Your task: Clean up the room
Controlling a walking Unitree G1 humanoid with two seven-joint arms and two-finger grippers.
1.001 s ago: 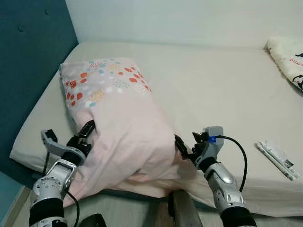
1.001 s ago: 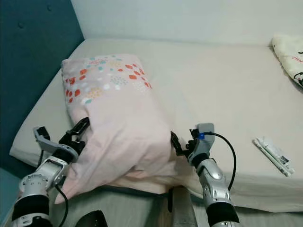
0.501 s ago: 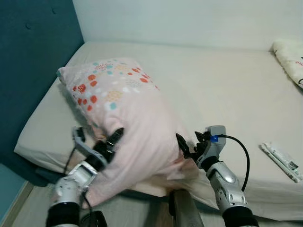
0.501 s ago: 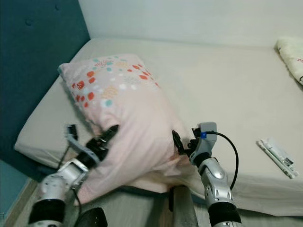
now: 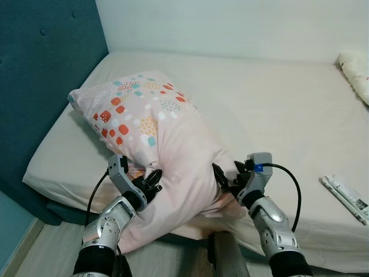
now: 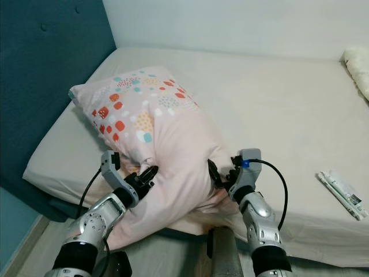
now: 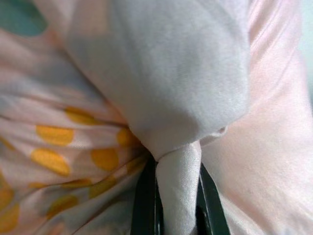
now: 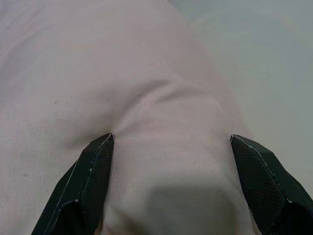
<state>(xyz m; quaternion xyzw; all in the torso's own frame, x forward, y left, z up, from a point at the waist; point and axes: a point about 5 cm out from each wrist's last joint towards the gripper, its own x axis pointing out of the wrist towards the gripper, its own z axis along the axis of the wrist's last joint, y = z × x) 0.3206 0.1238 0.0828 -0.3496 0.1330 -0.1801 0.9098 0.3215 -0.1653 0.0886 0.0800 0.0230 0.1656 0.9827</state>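
— While both arms reach over the near edge of the bed (image 5: 271, 98), where is the pillow (image 5: 167, 156)?
— It lies on the mattress toward the robot's left, near the teal headboard (image 5: 40, 86). Its far end, printed with red, orange and teal dots, is raised and tilted; the plain pink near end droops over the mattress edge between the two arms.

— What is the left hand (image 5: 153, 178) doing?
— It sits at the pillow's near left side, fingers pinched tight on a fold of the pink case. In the left wrist view a tongue of fabric runs down between the two black fingers (image 7: 145, 205), clamped there.

— And the right hand (image 5: 222, 178)?
— It is pressed against the pillow's near right side. In the right wrist view its fingers (image 8: 93, 171) are spread wide, with a bulge of pink cloth between them and touching both tips, so it stands open against the pillow rather than clamped on it.

— Anything else on the bed?
— A flat white packet (image 5: 347, 198) lies near the front edge on the robot's right, well apart from the pillow. At the far right edge a cream bundle of cloth (image 5: 354, 68) is partly cut off. A pale wall (image 5: 230, 26) rises behind the bed, and light wood floor (image 5: 34, 254) shows below the mattress on the left
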